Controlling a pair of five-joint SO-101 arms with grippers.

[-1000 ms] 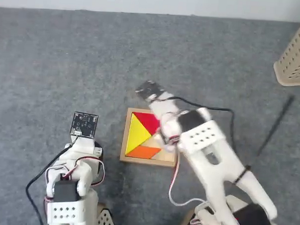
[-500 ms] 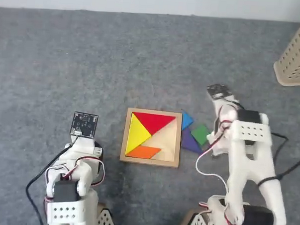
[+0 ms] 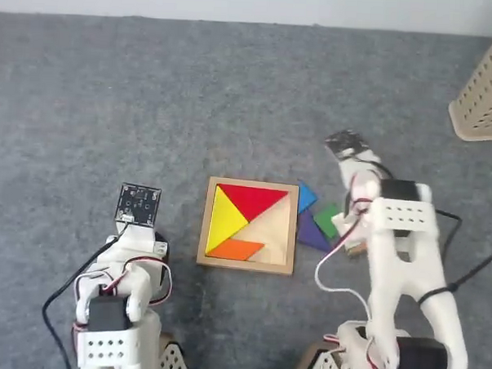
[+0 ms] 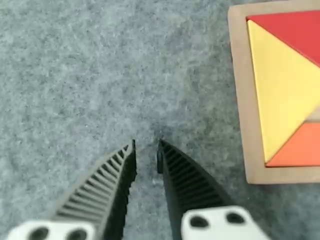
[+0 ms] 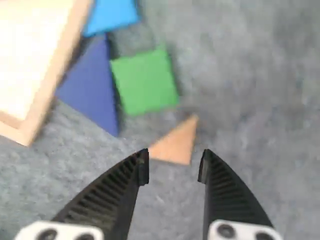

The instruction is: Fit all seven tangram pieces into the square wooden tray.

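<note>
The square wooden tray (image 3: 246, 265) holds a red triangle (image 3: 252, 199), a yellow triangle (image 3: 225, 219) and an orange piece (image 3: 237, 249). Right of it on the carpet lie a blue piece (image 3: 306, 195), a green square (image 3: 327, 218) and a purple triangle (image 3: 311, 233). A tan triangle (image 5: 175, 143) lies just ahead of my right gripper (image 5: 173, 162), which is open with nothing between its fingers. The right arm (image 3: 396, 211) hangs over these loose pieces. My left gripper (image 4: 146, 148) rests low over bare carpet left of the tray (image 4: 240, 90), its fingers nearly together and holding nothing.
A perforated beige basket (image 3: 487, 89) stands at the far right edge. Grey carpet covers the table. A cable (image 3: 332, 274) loops beside the right arm, near the tray's front right corner.
The right arm swung from above the tray out to the right, uncovering the blue, green and purple pieces, then edged slightly back left. The left arm has stayed still.
</note>
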